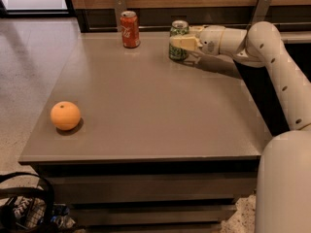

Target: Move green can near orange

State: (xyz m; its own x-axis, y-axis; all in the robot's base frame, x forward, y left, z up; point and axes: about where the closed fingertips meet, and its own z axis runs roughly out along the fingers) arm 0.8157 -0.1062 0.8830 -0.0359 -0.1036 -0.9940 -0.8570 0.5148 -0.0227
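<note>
The green can (178, 41) stands upright at the far middle of the grey table (146, 101). My gripper (181, 43) reaches in from the right and its cream fingers (184, 42) lie across the can's body at mid height. The orange (65, 115) sits near the table's front left corner, far from the can. My white arm (272, 62) runs along the right side.
A red cola can (129, 29) stands upright at the far edge, left of the green can. Two metal brackets (119, 5) rise behind the table against a wood wall. A dark bag (24, 208) lies on the floor at the front left.
</note>
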